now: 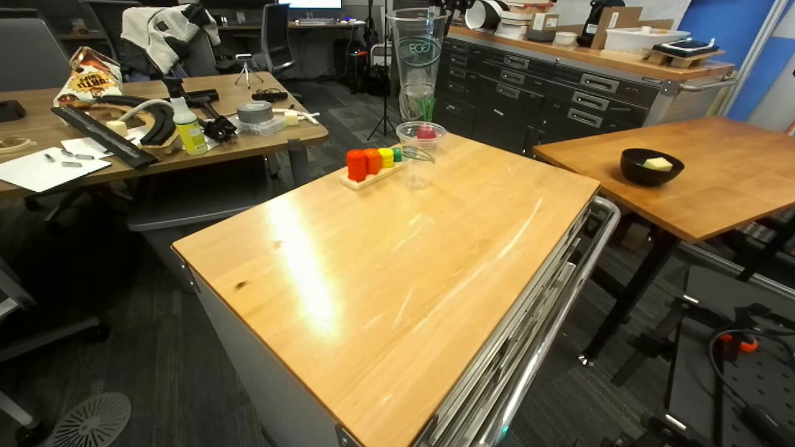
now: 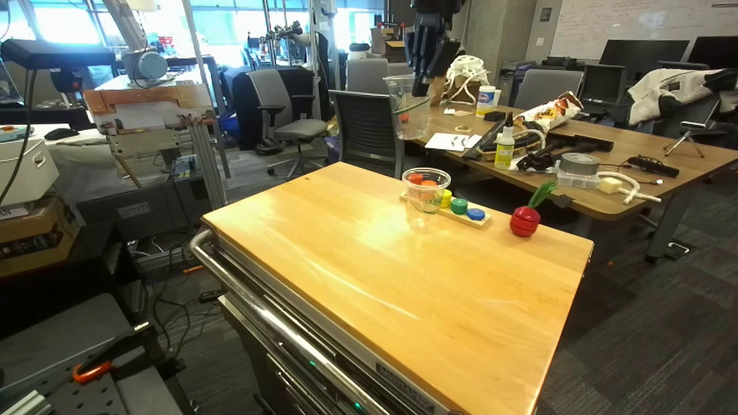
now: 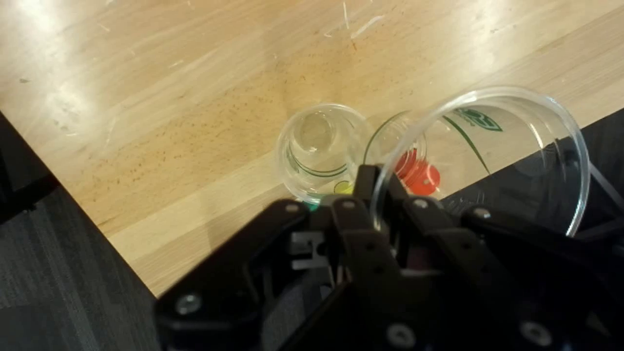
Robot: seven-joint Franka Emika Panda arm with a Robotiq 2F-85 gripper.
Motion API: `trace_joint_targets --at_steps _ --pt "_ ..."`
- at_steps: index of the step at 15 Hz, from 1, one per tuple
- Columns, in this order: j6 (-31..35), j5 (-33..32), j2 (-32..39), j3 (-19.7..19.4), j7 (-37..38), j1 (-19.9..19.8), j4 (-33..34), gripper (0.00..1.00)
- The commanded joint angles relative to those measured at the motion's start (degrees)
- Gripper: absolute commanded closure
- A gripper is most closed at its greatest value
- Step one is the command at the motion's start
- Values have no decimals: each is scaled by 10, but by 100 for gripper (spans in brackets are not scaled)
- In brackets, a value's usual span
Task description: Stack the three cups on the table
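Above table [image 1: 428,267], gripped cup [image 1: 416,67], ECO [image 1: 419,48] legible (only in an exterior view)

Monitors [image 2: 643,51], a whiteboard [image 2: 640,22] and workbench drawers [image 1: 546,84] mark an office-like lab.

Table [image 2: 369,276]: bare wood is lying open across most of the top. Obstacles: lower cup [image 2: 426,199] is standing just beside the block rack [image 2: 466,220]; radish [image 2: 525,221] is leaving only a narrow gap past the rack; raised cup [image 1: 419,62] is hanging higher up
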Motion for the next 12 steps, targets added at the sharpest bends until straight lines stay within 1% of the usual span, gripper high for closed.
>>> trace_joint_targets --at_steps 1,7,12 --pt "-9 -22 30 -10 19 7 25 99" --pt "-3 -4 65 -8 15 -2 31 99" --pt "12 8 70 -7 16 -7 20 99"
